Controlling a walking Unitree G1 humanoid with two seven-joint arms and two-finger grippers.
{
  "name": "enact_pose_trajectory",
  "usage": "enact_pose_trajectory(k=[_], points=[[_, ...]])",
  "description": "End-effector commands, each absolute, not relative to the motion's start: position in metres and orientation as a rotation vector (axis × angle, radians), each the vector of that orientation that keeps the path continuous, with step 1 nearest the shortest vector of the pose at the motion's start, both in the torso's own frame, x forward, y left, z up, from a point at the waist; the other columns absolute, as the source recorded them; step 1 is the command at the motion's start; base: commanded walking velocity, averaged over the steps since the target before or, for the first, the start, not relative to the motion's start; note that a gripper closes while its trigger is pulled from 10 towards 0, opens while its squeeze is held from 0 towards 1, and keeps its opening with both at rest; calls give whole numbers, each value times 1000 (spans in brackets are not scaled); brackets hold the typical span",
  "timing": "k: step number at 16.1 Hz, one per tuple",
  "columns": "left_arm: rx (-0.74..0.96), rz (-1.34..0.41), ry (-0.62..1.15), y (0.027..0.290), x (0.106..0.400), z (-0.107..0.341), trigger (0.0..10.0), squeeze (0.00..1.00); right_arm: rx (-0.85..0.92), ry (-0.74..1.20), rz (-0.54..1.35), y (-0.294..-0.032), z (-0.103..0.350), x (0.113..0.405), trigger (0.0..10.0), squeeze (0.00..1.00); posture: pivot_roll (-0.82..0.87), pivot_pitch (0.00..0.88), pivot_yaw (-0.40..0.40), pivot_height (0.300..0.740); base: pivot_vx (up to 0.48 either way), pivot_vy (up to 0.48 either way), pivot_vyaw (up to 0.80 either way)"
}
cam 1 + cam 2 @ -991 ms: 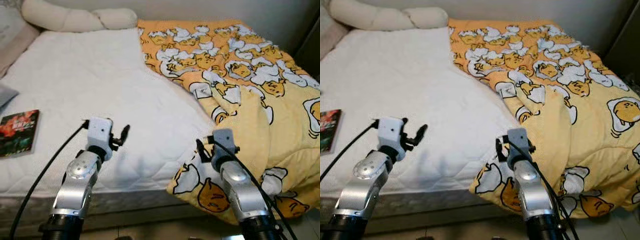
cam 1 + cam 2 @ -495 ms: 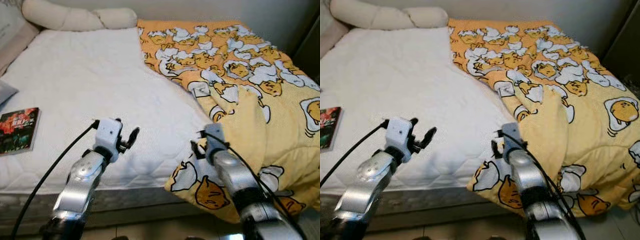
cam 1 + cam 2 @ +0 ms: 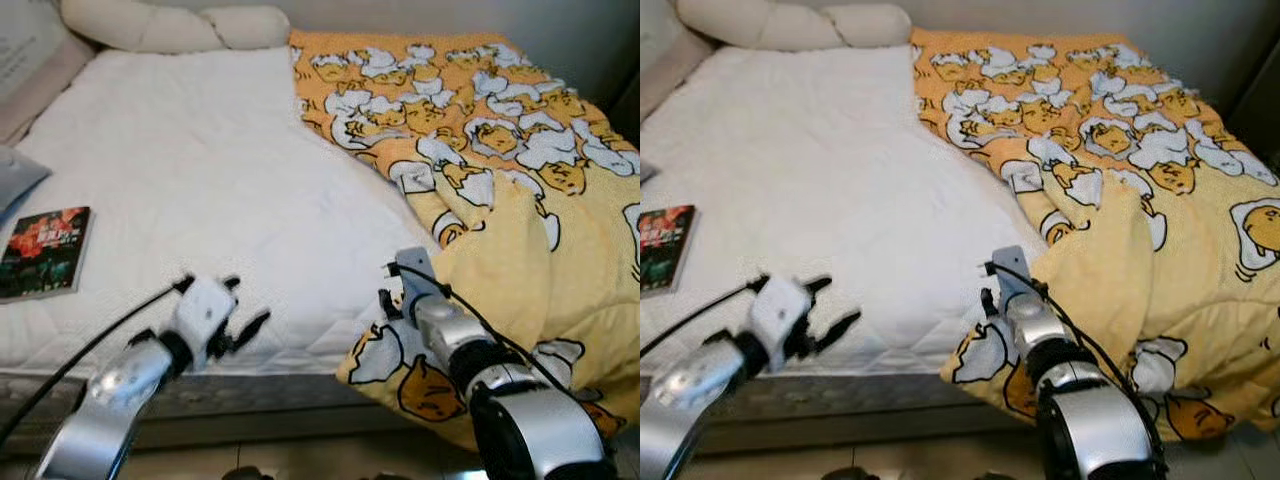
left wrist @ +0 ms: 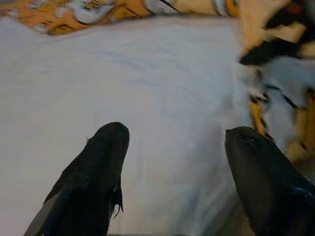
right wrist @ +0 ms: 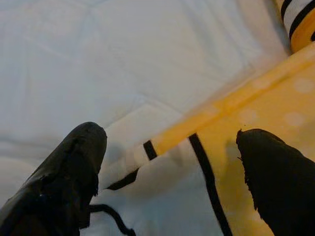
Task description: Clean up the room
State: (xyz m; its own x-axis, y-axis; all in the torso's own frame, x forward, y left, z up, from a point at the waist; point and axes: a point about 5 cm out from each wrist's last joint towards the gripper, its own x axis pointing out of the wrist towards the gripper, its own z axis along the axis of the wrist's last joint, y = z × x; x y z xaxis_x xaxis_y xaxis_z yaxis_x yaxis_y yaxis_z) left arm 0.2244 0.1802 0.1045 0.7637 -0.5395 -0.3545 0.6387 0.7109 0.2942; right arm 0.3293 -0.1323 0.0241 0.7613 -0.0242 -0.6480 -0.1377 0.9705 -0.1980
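Right pincer gapes wide, empty, over rumpled yellow blanket's edge.

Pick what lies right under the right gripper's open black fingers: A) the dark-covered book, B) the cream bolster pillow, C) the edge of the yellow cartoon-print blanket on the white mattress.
C: the right gripper hangs open over the yellow cartoon-print blanket edge, where it meets the white mattress.

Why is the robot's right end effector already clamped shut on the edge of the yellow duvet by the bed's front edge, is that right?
Not quite. The right end effector is at the yellow duvet edge near the front of the bed, but open: in the right wrist view its two black fingers stand wide apart over the duvet's edge, not clamped.
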Motion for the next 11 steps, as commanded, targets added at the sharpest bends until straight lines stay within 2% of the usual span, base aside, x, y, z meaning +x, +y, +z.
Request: enact_pose_trajectory(k=[1, 4, 5, 6, 7, 11], points=[[431, -688, 249, 177, 223, 107, 10000, 0, -250, 705, 48, -133, 25, 330, 10000, 0, 123, 0, -7, 740, 0, 0, 0], [458, -737, 283, 179, 207, 109, 10000, 0, -271, 767, 5, -131, 15, 322, 9451, 0, 134, 6, 3, 740, 0, 0, 0], [458, -740, 285, 179, 206, 110, 10000, 0, -268, 770, -7, -131, 14, 321, 8745, 0, 139, 13, 4, 740, 0, 0, 0], [459, -744, 285, 178, 205, 111, 10000, 0, -271, 775, -22, -131, 13, 320, 8471, 0, 145, 25, 6, 740, 0, 0, 0], [460, -749, 286, 177, 204, 113, 10000, 0, -271, 773, -35, -132, 12, 319, 6588, 0, 150, 33, 6, 740, 0, 0, 0], [463, -761, 281, 175, 191, 122, 10000, 0, -176, 774, -91, -139, 11, 319, 5294, 0, 182, 77, 1, 740, 0, 0, 0]])
